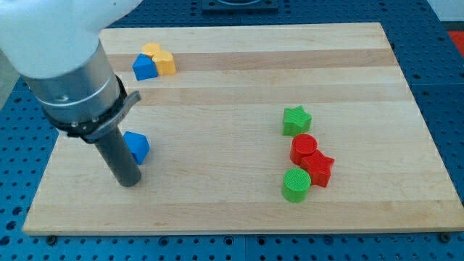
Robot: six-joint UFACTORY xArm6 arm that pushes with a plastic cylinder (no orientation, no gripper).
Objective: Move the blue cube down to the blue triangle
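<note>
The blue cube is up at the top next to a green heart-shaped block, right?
Not quite. In the camera view, the blue cube is up at the top, but the heart-shaped block touching it is yellow, not green.

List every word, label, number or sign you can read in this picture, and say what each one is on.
None: no readable text anywhere in this view.
The wooden board, the blue cube, the blue triangle, the other blocks and the arm's grey housing all carry no print.
</note>
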